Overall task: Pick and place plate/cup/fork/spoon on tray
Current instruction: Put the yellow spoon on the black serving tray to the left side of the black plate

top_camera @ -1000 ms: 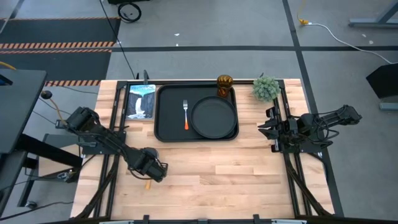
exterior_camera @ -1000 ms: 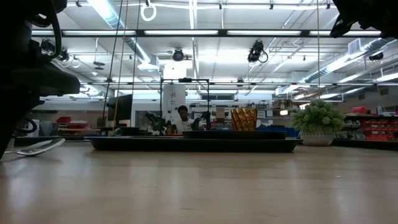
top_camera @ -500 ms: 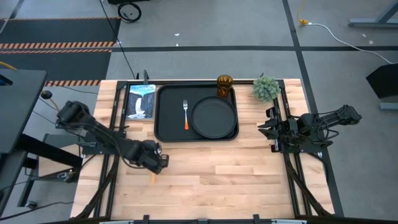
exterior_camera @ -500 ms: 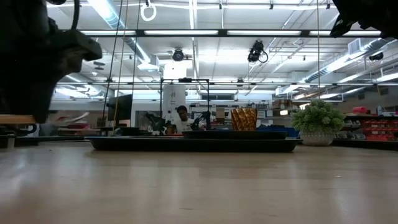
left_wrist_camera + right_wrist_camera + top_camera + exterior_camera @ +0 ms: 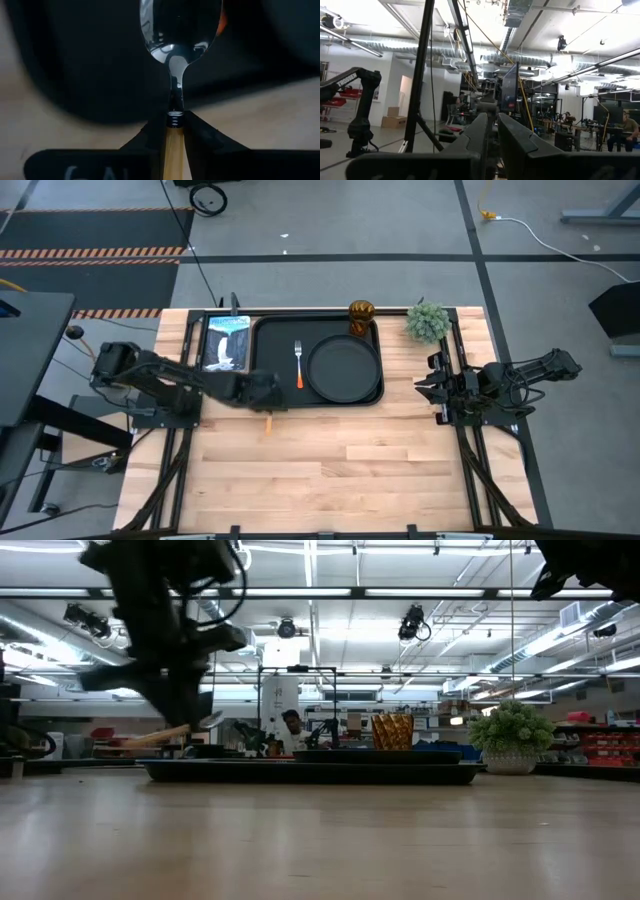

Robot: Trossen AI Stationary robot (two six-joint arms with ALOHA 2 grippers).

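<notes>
You are holding the spoon (image 5: 176,60) by its handle between the left gripper (image 5: 262,392)'s fingers (image 5: 202,135), its bowl hanging over the tray (image 5: 266,385)'s near-left edge. Pinched that narrowly, it could be pivoting or slipping, and may land on the fork (image 5: 298,363) or the table (image 5: 380,460). Right gripper (image 5: 432,388) is waiting, fingers nearly closed, empty.

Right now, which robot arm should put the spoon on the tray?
Left. Its gripper is shut on the yellow-handled silver spoon beside the black rectangular tray. The right gripper waits off to the side, holding nothing.
</notes>
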